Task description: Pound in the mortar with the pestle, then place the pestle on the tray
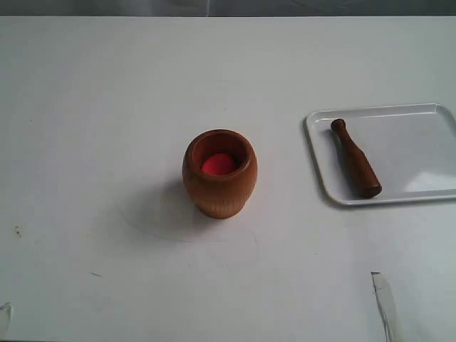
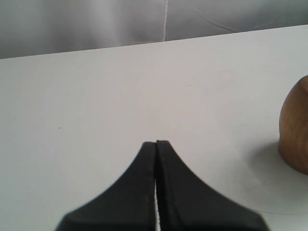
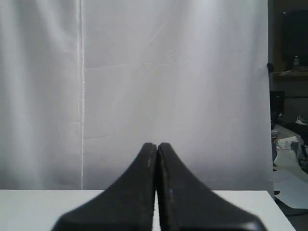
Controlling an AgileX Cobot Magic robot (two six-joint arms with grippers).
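No readable text, label, brand, number or sign in any view, plain wood on the mortar (image 1: 217,187), plain dark wood on the pestle (image 1: 354,159), bare white tray (image 1: 420,142), background clutter (image 3: 288,139) too blurred to read

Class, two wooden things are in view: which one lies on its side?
The dark pestle, lying flat on the tray; the mortar stands upright.

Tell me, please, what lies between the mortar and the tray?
Nothing: in the exterior view only bare white table separates the mortar and the tray. The pestle lies on the tray, not in that gap.
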